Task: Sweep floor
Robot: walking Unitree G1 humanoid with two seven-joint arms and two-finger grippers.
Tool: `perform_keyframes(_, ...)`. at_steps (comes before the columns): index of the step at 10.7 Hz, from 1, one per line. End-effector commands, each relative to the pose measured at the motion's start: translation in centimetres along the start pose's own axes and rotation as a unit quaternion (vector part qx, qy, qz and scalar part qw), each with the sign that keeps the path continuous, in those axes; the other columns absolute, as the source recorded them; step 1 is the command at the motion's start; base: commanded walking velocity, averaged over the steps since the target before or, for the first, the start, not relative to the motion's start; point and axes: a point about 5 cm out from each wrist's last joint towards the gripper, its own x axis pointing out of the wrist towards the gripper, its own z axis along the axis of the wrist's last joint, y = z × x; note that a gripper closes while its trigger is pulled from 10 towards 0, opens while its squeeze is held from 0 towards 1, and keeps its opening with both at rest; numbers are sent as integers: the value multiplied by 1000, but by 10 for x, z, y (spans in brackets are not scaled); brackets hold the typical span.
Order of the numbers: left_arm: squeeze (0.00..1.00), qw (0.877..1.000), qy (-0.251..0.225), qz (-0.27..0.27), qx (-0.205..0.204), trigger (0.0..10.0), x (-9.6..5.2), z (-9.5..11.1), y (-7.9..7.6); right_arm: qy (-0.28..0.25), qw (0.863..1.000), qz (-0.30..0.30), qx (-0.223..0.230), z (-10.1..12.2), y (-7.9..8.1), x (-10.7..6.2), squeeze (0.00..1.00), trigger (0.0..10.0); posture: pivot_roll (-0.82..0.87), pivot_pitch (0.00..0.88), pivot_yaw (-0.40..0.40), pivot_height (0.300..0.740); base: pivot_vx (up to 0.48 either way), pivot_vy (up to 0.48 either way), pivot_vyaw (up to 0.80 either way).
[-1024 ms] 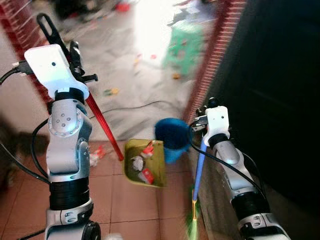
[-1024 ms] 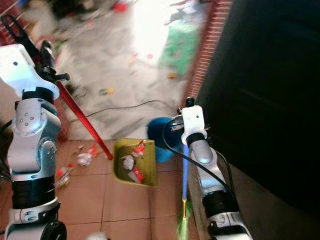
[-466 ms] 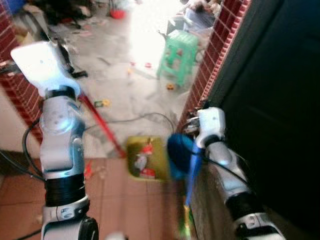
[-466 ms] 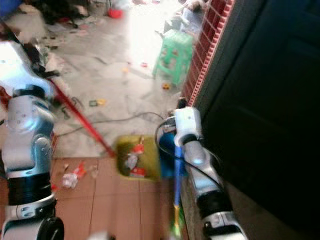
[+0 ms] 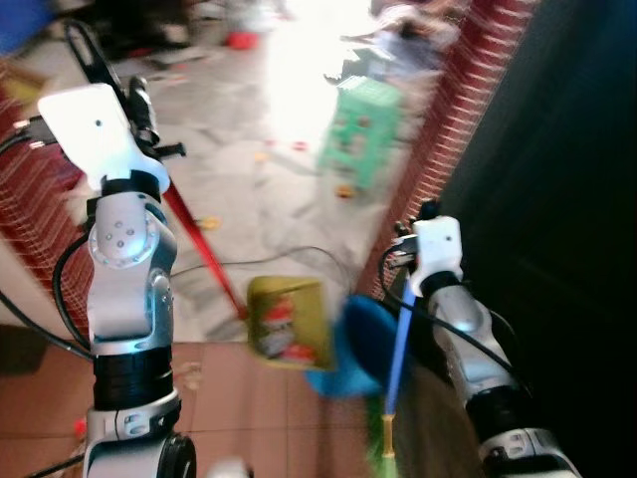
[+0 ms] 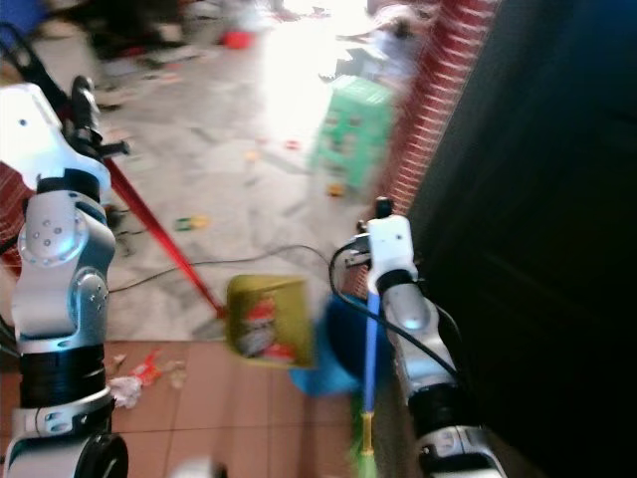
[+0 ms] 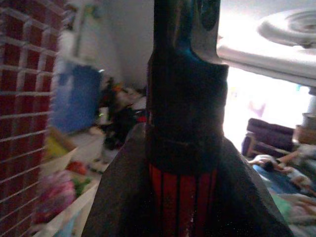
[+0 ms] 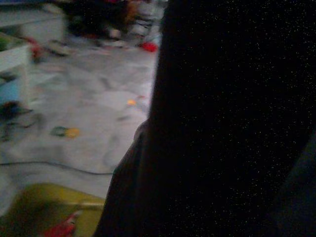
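Note:
My left gripper is raised at the left and shut on the black grip of a long red handle. The handle slants down to a yellow dustpan holding red and white litter, held up off the floor. The left wrist view looks along that red handle. My right gripper is beside the brick pillar, shut on a blue broom handle that hangs down to green bristles. A blue bucket sits blurred between dustpan and broom. Scraps of litter lie on the tiles at the left.
A green plastic stool stands on the grey floor ahead, with small scraps near it. A black cable crosses the floor. A brick pillar and a dark wall close off the right; red brickwork is at the left.
The whole view has swung and blurred as the camera moved. Both grippers still hold their handles; the blue bucket now shows lower, to the right of the dustpan.

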Motion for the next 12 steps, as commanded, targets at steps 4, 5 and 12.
perform_keyframes(4, 0, 999, -51, 3, 11, 10000, 6, 24, 3, -18, 1000, -19, -13, 8, -13, 1, 0, 10000, -28, 0, -77, 740, 160, 0, 0)
perform_keyframes(5, 0, 998, -53, 7, 15, 10000, 6, 26, 6, -18, 1000, -19, -13, 8, -14, 1, 0, 10000, -27, 0, -78, 740, 0, 0, 0)
perform_keyframes(12, 0, 995, -95, 31, 19, 10000, 21, 52, 15, -18, 1000, -17, -14, 7, -13, 1, 0, 10000, -20, 0, -85, 740, 0, 0, 0)
